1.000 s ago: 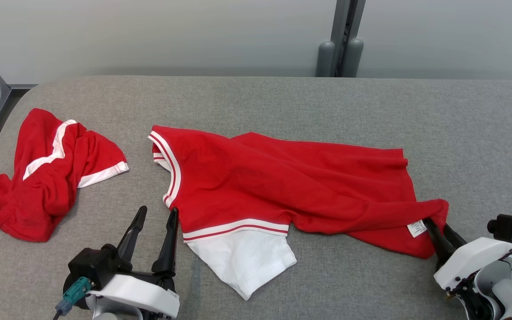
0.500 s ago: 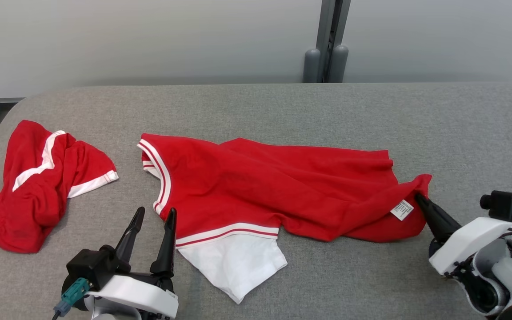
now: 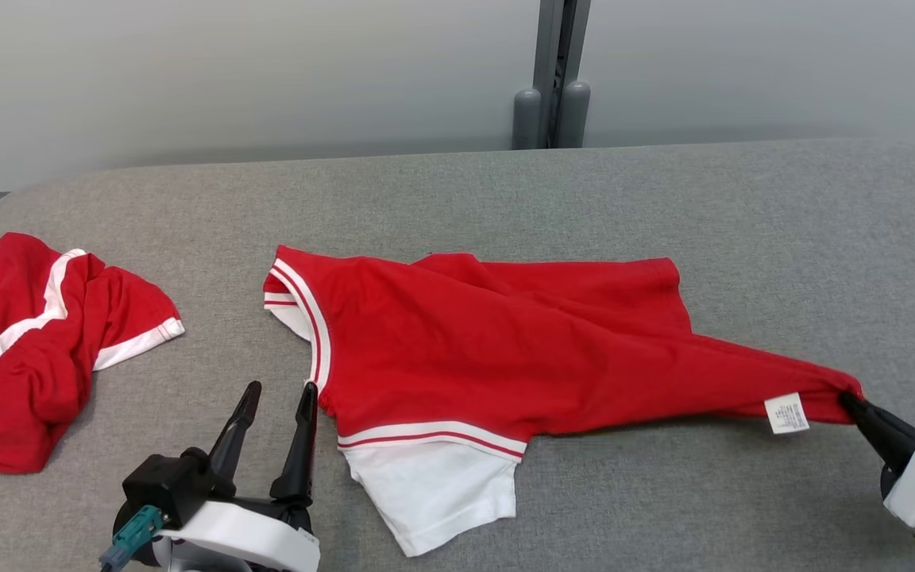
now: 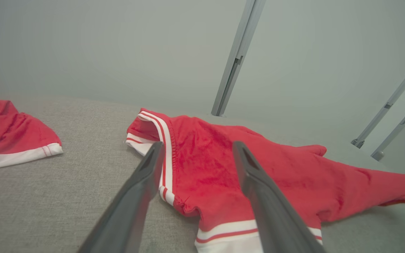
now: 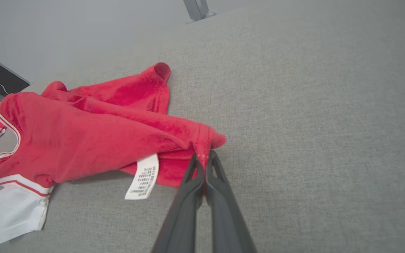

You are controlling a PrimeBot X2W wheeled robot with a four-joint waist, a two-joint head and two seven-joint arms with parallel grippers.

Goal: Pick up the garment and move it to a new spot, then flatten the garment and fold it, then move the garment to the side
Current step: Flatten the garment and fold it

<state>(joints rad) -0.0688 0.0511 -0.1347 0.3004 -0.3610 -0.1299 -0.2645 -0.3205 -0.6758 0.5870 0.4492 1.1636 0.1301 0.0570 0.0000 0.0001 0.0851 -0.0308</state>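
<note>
Garment: a red shirt [image 3: 505,349] lies near the middle of the grey tabletop [image 3: 664,206]. It is spread from left to right and drawn out to a narrow point at its right end.
Neckline: the striped trim [image 3: 310,318], white with red lines, is at the shirt's left end and curves toward the near edge.
Sleeve: a white sleeve [image 3: 442,500] sticks out from under a striped band on the shirt's near side and lies flat on the tabletop.
Care label: a white care label [image 3: 786,413] hangs from the hem, just beside the pinched point.
Right end effector: the right end effector [image 3: 851,395] is at the far right, its two dark fingers pressed together on the shirt's hem corner. The right wrist view shows red cloth caught between the tips.
Cloth at the grip: the fabric runs in a long, smooth wedge from the shirt's body to the grip. A thin shadow beneath it suggests this end is perhaps lifted slightly off the tabletop.
Left end effector: the left end effector [image 3: 282,387] is low at the near left, fingers spread apart and holding nothing. Its tips point at the near end of the neckline. The right-hand finger sits at the shirt's edge, and contact cannot be told.
Second garment: a crumpled second red garment [image 3: 36,349] with white stripes lies at the tabletop's far left, well apart from the shirt.
Background: a pale wall, with a grey post [image 3: 550,71] behind the far edge.
</note>
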